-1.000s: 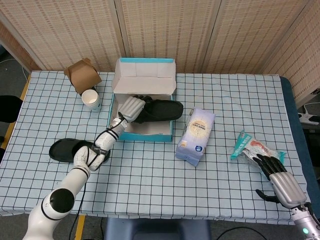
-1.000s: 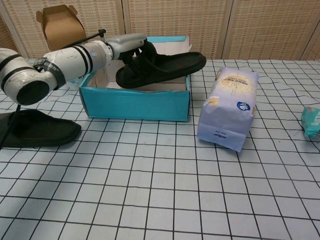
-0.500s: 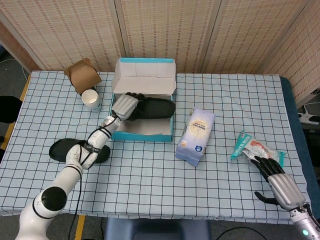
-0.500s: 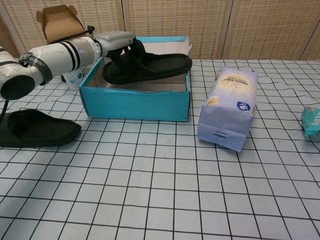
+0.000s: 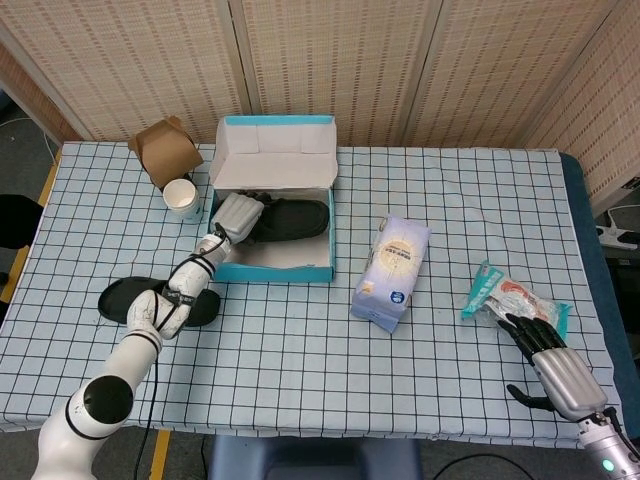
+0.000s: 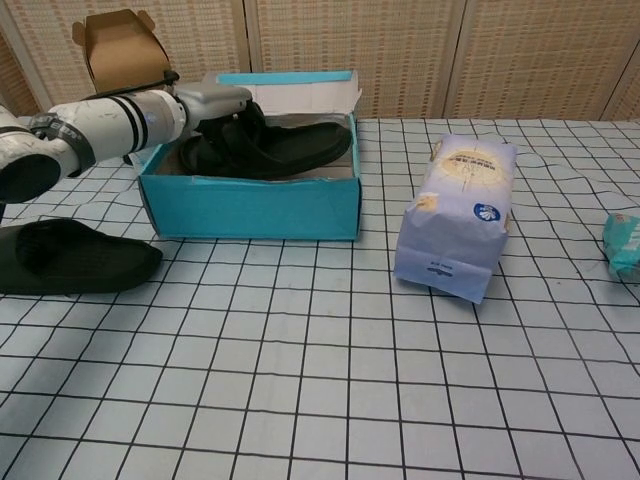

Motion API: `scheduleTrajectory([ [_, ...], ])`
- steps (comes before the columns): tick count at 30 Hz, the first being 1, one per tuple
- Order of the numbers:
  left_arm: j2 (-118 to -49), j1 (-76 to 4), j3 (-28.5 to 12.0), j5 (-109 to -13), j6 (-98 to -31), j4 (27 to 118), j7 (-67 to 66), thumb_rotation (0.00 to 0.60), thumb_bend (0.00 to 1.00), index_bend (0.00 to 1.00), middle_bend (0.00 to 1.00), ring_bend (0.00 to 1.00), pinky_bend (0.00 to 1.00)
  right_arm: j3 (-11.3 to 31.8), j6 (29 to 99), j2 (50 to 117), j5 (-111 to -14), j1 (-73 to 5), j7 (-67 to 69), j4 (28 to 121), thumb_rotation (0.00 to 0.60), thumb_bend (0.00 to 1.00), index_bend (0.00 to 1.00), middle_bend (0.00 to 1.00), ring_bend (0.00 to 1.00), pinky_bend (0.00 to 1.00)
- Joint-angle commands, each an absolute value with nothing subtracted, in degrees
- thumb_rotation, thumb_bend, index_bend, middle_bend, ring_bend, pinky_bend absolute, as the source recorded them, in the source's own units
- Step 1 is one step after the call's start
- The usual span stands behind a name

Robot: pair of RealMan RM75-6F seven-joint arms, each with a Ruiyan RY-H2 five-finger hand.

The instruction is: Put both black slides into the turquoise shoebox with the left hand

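The robot's left hand (image 5: 236, 215) grips the strap end of a black slide (image 5: 288, 217) inside the turquoise shoebox (image 6: 250, 205), fingers curled around it; the slide lies tilted across the box, its heel toward the box's right wall. The second black slide (image 6: 72, 257) lies flat on the checked tablecloth (image 6: 330, 380), to the left of the shoebox and in front of it, partly hidden by the left forearm in the head view. A white paper cup (image 5: 182, 197) and an open brown cardboard carton (image 5: 165, 150) stand just left of the shoebox's raised lid. A pale blue flour bag (image 6: 458, 217) stands to the right of the shoebox. Well to the right of the box, the right hand (image 5: 553, 361) rests with fingers extended and holding nothing, fingertips near a teal snack packet (image 5: 512, 299).
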State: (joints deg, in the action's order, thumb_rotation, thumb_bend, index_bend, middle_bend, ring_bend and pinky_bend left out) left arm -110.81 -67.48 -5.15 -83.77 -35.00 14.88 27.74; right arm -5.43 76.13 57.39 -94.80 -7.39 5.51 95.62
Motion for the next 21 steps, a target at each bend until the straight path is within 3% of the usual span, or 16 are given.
scheduleTrajectory([
  [1,-111.58,-67.34,-4.58,-84.14,-34.21,13.97,27.09,0.600,0.41,0.53,0.57,0.49,0.57,-5.46,76.05,57.39,-94.78,-7.42,5.47,95.63,0.600,0.17,0.00,0.00,0.00,0.00],
  [10,-113.06,-67.12,-3.64,-84.88,-33.26,14.21,29.21,0.600,0.41,0.51,0.56,0.48,0.56,-5.40,75.71,57.55,-94.47,-7.57,5.31,95.59,0.600,0.17,0.00,0.00,0.00,0.00],
  [18,-112.71,-67.65,-3.31,-85.35,-32.64,16.31,33.80,0.600,0.41,0.40,0.46,0.41,0.51,-5.46,76.03,57.48,-94.68,-7.49,5.44,95.70,0.600,0.17,0.00,0.00,0.00,0.00],
  [21,-112.71,-67.64,-3.07,-85.58,-32.57,16.39,33.90,0.600,0.41,0.37,0.43,0.37,0.41,-5.51,76.02,57.46,-94.77,-7.50,5.47,95.72,0.600,0.17,0.00,0.00,0.00,0.00],
])
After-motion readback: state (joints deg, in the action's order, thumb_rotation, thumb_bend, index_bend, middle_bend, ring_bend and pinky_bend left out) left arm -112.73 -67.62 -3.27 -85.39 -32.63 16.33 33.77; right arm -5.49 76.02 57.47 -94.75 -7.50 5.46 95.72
